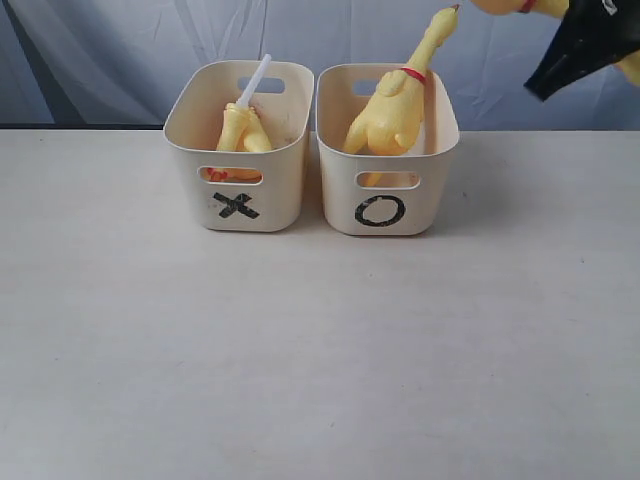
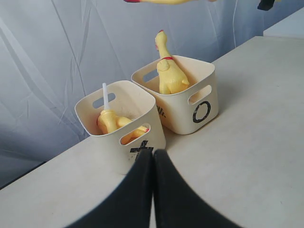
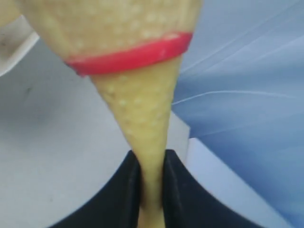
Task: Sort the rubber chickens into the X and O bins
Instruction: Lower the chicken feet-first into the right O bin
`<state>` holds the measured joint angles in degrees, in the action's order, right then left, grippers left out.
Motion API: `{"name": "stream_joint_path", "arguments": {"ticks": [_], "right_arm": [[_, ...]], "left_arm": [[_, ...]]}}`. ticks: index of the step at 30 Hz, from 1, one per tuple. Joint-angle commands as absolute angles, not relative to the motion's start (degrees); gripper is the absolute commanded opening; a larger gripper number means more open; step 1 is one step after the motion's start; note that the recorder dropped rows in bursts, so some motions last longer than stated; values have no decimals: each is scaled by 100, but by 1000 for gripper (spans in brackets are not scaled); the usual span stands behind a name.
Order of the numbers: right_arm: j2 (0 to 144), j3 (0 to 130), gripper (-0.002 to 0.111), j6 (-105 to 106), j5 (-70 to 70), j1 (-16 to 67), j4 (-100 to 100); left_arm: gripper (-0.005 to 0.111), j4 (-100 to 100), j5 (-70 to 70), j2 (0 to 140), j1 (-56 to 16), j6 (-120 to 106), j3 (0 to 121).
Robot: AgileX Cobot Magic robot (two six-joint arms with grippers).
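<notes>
The exterior view faces the X bin [image 1: 282, 190] and O bin [image 1: 338, 205] head-on from slightly above the table [image 1: 320, 360], the left wrist view sees both bins obliquely from the X side, and the right wrist view sits very close to the neck of a rubber chicken [image 3: 142, 118].

I have open table [image 1: 320, 360] up front; a large chicken [image 1: 392, 112] juts above the O bin [image 1: 385, 225], a white tube [image 1: 254, 82] above the X bin [image 1: 280, 205].
</notes>
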<state>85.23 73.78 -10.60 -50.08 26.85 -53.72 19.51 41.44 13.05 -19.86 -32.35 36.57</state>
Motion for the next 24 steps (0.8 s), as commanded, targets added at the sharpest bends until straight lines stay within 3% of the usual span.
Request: {"name": "stream_joint_path", "arguments": {"ticks": [1, 8, 13, 24], "right_arm": [[8683, 7459, -1, -838, -5010, 2645, -6765], [8986, 7459, -1, -512, -5185, 2645, -8525], [9060, 7459, -1, 814, -5146, 2645, -8959], [9152, 7515, -1, 1137, -4785, 2632, -9995]], "left_arm": [[0, 1945, 4091, 1263, -1960, -3211, 3621], [0, 1945, 4091, 1263, -1960, -3211, 3621], [0, 1945, 4091, 1263, -1960, -3211, 3621], [0, 1945, 4091, 1263, -1960, -3211, 3621]]}}
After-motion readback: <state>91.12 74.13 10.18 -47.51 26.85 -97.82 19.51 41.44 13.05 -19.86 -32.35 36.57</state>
